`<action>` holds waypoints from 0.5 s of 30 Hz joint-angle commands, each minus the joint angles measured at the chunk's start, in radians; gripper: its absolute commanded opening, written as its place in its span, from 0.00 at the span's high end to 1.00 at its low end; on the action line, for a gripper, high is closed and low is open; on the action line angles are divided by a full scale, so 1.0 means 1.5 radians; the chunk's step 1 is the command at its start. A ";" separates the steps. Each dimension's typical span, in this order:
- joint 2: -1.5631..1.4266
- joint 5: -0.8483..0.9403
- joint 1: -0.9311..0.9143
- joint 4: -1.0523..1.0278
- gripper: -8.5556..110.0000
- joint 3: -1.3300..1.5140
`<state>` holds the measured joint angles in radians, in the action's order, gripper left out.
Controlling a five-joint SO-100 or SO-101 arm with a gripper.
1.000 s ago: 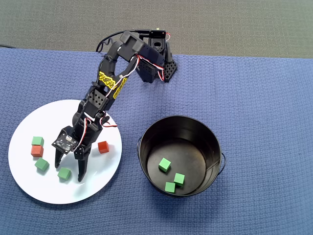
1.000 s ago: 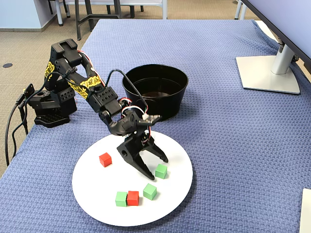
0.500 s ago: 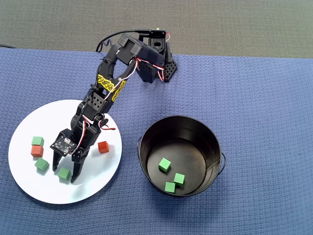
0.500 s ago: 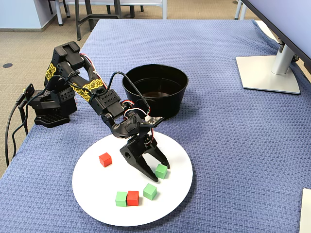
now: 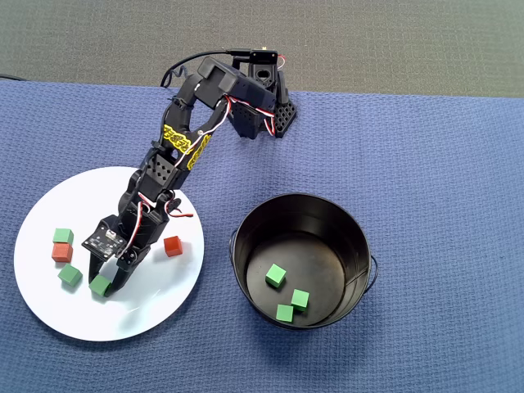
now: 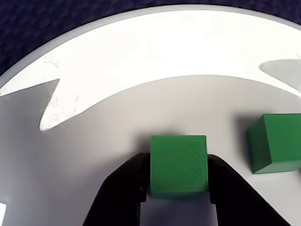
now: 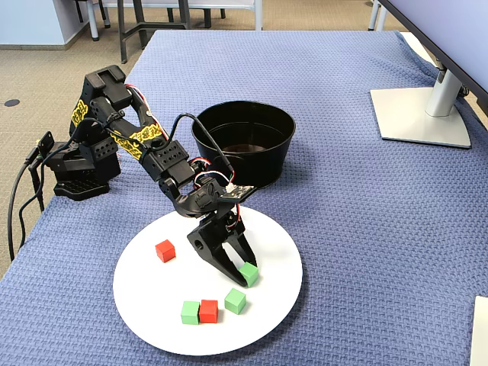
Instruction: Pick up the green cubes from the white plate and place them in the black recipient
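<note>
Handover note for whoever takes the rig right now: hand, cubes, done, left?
Hand: shut on a green cube, cube not yet lifted off the white plate.
Black bucket: three green cubes inside.
Plate also holds two loose green cubes and two red cubes; those stay.
Done: three of six.
Left: lift and drop the held cube, then the other two.

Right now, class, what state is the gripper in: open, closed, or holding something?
Gripper: closed on a green cube that sits on the white plate, one finger against each side.
</note>
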<state>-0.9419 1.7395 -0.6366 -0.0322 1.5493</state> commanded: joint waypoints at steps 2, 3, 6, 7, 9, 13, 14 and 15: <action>-0.121 -0.058 0.002 -0.150 0.93 -0.077; -0.149 -0.069 0.005 -0.177 0.93 -0.080; -0.239 -0.085 0.017 -0.231 0.93 -0.073; -0.268 -0.089 0.021 -0.252 0.93 -0.072; -0.324 -0.098 0.030 -0.300 0.93 -0.072; -0.455 -0.194 0.069 -0.371 0.93 -0.044; -0.497 -0.247 0.083 -0.383 0.93 -0.026; -0.537 -0.296 0.100 -0.406 0.93 -0.009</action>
<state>-1.4956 1.4972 -0.5660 -0.5614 1.5232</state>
